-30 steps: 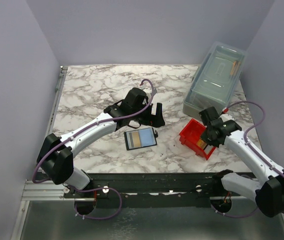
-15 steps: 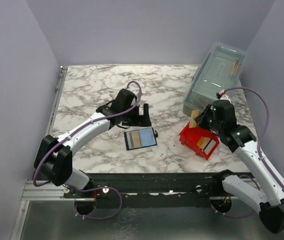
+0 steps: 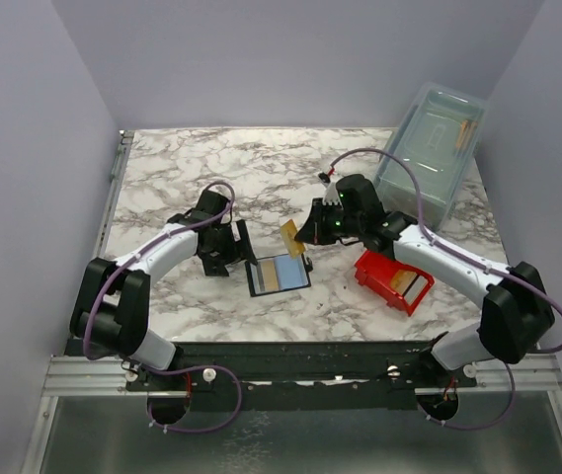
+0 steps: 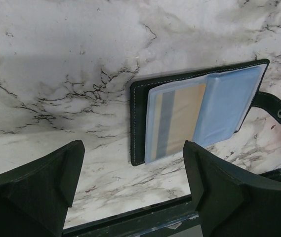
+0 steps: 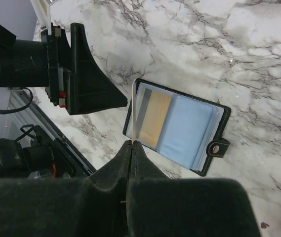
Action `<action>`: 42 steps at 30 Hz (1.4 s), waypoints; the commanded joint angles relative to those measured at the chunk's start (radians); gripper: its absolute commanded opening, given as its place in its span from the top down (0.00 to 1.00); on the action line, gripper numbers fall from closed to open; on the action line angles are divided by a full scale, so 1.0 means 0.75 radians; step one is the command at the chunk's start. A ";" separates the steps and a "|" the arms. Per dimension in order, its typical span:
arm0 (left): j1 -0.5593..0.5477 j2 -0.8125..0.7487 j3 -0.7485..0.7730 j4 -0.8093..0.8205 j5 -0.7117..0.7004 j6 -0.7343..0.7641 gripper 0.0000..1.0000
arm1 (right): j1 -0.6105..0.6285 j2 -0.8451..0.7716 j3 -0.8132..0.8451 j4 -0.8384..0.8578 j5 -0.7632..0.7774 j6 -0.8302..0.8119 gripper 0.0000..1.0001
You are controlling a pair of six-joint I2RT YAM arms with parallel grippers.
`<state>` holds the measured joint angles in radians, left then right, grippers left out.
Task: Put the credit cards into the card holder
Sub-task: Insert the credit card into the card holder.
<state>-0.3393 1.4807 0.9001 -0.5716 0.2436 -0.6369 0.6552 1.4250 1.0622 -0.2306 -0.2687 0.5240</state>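
The card holder (image 3: 279, 275) lies open on the marble, black with pale blue-grey sleeves. One orange-gold credit card (image 4: 177, 123) sits in its left sleeve. My right gripper (image 3: 305, 235) is shut on another credit card (image 3: 290, 237) and holds it upright just above the holder's far edge. The right wrist view shows that card edge-on (image 5: 135, 111) over the holder (image 5: 189, 131). My left gripper (image 3: 231, 247) is open and empty, just left of the holder (image 4: 199, 116). Its fingers (image 4: 231, 192) are spread wide. Another card (image 3: 416, 286) lies in the red bin.
The red bin (image 3: 384, 265) sits right of the holder, under the right arm. A clear lidded box (image 3: 429, 148) stands at the back right. The left gripper (image 5: 81, 74) is close beside the holder. The table's near edge and black rail (image 4: 145, 217) lie just below.
My right arm has lifted a card out of the red bin and swung left over the holder. My left gripper has moved left and nearer, from behind the holder to its left side.
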 commanded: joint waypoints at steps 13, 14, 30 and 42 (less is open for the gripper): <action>0.009 0.158 -0.030 0.040 0.000 -0.006 0.21 | -0.006 0.370 -0.003 0.196 -0.358 0.123 1.00; 0.009 0.162 -0.031 0.040 -0.009 -0.006 0.21 | -0.008 0.384 -0.008 0.205 -0.360 0.139 1.00; 0.005 0.268 -0.037 0.046 -0.072 -0.025 0.31 | -0.013 0.446 -0.124 0.238 -0.362 0.194 1.00; -0.008 0.323 -0.024 0.056 -0.083 -0.039 0.32 | -0.014 0.490 -0.161 0.328 -0.384 0.195 1.00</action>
<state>-0.3332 1.6302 0.9249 -0.5770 0.2470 -0.6731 0.6502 1.7657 0.9638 -0.0475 -0.5201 0.6655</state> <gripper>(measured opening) 0.691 0.005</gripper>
